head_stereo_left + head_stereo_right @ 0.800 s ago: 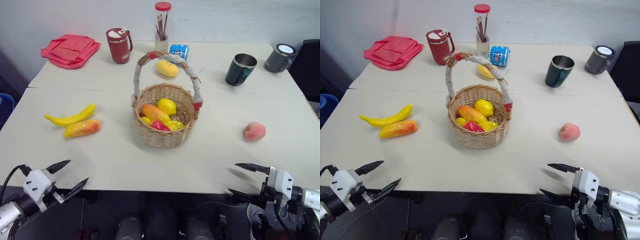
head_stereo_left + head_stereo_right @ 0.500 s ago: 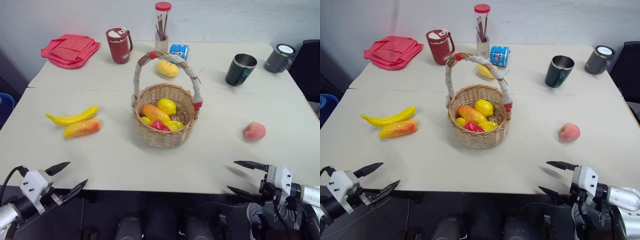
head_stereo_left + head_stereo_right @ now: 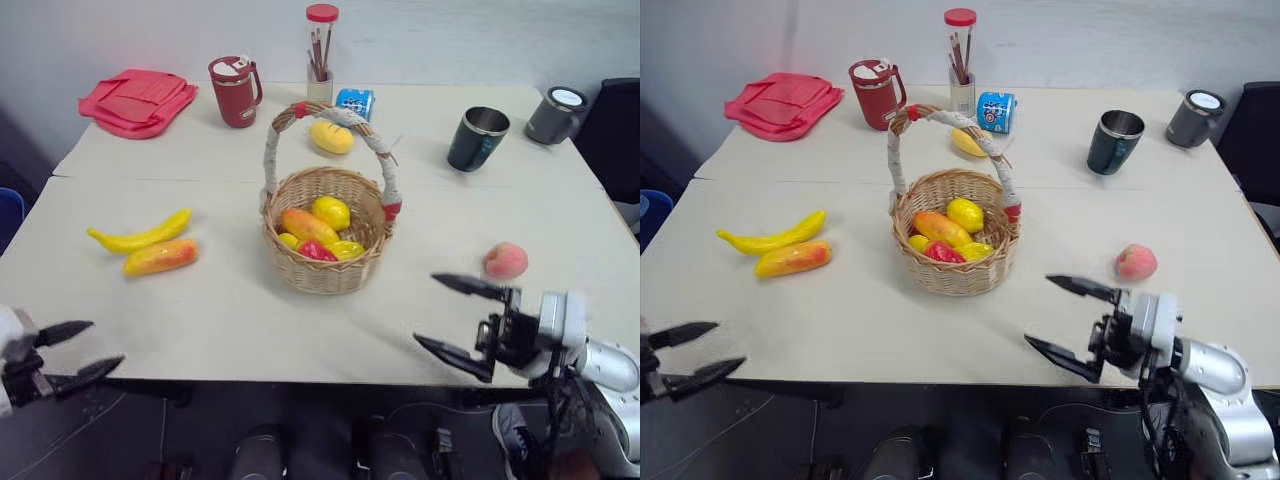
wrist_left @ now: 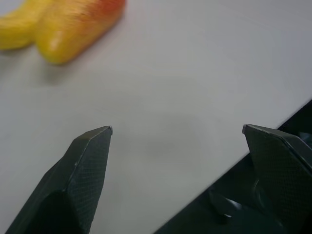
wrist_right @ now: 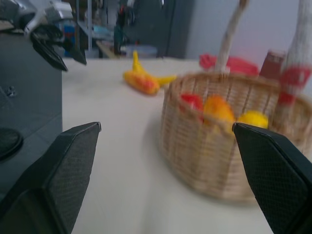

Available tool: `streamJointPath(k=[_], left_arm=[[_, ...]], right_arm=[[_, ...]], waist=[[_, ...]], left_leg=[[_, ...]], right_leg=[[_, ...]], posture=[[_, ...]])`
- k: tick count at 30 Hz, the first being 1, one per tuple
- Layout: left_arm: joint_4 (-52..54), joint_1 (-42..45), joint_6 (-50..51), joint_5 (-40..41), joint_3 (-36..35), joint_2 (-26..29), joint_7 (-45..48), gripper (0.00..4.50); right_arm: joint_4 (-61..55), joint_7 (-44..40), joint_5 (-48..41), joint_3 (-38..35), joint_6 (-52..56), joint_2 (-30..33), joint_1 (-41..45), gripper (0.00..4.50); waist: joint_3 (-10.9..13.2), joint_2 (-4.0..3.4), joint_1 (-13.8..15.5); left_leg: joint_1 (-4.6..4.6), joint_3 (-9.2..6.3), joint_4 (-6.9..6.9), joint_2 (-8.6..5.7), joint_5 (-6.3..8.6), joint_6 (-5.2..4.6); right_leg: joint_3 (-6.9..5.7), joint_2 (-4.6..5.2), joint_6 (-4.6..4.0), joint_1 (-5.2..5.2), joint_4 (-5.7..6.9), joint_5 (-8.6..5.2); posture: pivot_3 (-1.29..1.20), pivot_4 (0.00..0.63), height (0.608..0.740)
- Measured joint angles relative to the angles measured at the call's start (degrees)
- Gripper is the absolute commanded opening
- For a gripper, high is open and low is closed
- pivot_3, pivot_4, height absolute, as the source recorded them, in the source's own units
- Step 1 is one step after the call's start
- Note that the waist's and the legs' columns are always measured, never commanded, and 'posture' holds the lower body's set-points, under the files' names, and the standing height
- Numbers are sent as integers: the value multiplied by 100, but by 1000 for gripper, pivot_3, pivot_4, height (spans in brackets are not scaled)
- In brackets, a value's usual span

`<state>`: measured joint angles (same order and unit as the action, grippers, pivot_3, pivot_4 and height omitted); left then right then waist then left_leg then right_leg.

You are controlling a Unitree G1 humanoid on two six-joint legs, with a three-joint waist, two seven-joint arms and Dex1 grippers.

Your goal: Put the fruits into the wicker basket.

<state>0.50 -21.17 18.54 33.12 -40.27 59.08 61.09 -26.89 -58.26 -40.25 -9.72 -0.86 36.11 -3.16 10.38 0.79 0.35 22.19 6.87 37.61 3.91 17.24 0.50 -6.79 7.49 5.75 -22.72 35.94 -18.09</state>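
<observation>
Right tool [image 3: 462, 322]: fingers spread wide, empty, lower right of the head view, hanging over the front of the tabletop [image 3: 250, 320] and pointing toward frame left. Left tool [image 3: 78, 352]: also spread and empty, at the lower left corner by the tabletop's near edge.

Step in hand, as I judge it: the approach, nothing grasped yet. Peach [image 3: 507, 261] lies just beyond the right tool at right centre; banana [image 3: 140, 236] and mango [image 3: 160, 257] lie touching at left centre, well apart from the basket [image 3: 325, 270] at centre, which already holds several fruits.

Next move likely needs the right tool turned toward the peach.

Right wrist view shows the basket's side wall and the left tool across the tabletop; left wrist view shows the mango close up.
</observation>
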Motion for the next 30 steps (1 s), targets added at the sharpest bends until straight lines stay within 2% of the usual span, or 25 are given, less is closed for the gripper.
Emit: streamJointPath(k=[2, 4, 6, 10, 15, 16, 19, 25, 27, 30], left_arm=[[-314, 516, 16, -122, 269, 392, 137, 4500], [-940, 1698, -69, -455, 964, 834, 291, 4500], [-1594, 3067, -323, -932, 1777, 931, 343, 4500], [-2669, 4992, -802, -2020, 3348, 614, 576, 4500], [-3990, 6283, -1248, -3088, 4554, -104, 683, 4500], [-4112, 6388, -1283, -3166, 4637, -169, 739, 4500], [-4396, 6622, -1347, -3373, 4829, -280, 884, 3966], [-4682, 6708, -1503, -3558, 4915, -362, 987, 2174], [-4559, 6609, -1493, -3331, 4746, -407, 1225, 1959], [-3830, 6212, -1319, -2642, 4251, -390, 1752, 1947]], right_arm=[[-159, 118, 6, 63, 39, -43, 160, 4473], [-227, 224, 42, 115, 92, -109, 318, 4473], [-239, 308, 90, 215, 119, -164, 475, 4473], [-257, 450, 213, 365, 202, -283, 681, 4473], [-255, 543, 394, 493, 207, -402, 637, 4473], [-256, 554, 420, 489, 205, -405, 620, 4473], [-257, 584, 496, 486, 200, -409, 590, 4500], [-256, 604, 527, 474, 171, -409, 556, 4500], [-254, 596, 526, 454, 131, -408, 527, 4500], [-204, 568, 496, 273, 118, -401, 371, 4500]], waist=[[-3, 5, 48], [-3, 5, 109], [-4, 6, 115], [-5, 8, 64], [-4, 39, 0], [0, 50, -31], [4, 62, -76], [7, 66, -55], [7, 66, -53], [7, 68, -53]], left_leg=[[4, 1, -1, -5, 1, 3], [12, 17, -1, -10, 0, 2], [13, 46, 2, -17, -3, 5], [13, 99, 7, -13, -11, 19], [36, 146, 17, -10, -7, 14], [41, 150, 22, -10, -5, 12], [41, 160, 35, -7, -1, 7], [26, 163, 54, -3, -2, 7], [25, 164, 56, -2, -2, 7], [30, 163, 57, -1, 0, 4]], right_leg=[[1, 0, -2, -4, 0, -1], [2, 0, -1, -10, -3, 0], [4, 0, 2, -6, 1, 2], [12, -6, 14, -20, 28, 9], [15, -2, 23, -74, 36, 13], [17, -1, 25, -78, 36, 15], [26, 0, 31, -82, 42, 18], [41, 2, 31, -82, 60, 18], [44, 3, 31, -82, 66, 18], [45, 5, 31, -84, 84, 18]], posture=[[0, 150, 740], [0, 150, 740], [0, 150, 740], [0, 150, 740], [0, 150, 740], [0, 150, 740], [0, 150, 740], [0, 150, 740], [0, 150, 740], [0, 150, 740]])
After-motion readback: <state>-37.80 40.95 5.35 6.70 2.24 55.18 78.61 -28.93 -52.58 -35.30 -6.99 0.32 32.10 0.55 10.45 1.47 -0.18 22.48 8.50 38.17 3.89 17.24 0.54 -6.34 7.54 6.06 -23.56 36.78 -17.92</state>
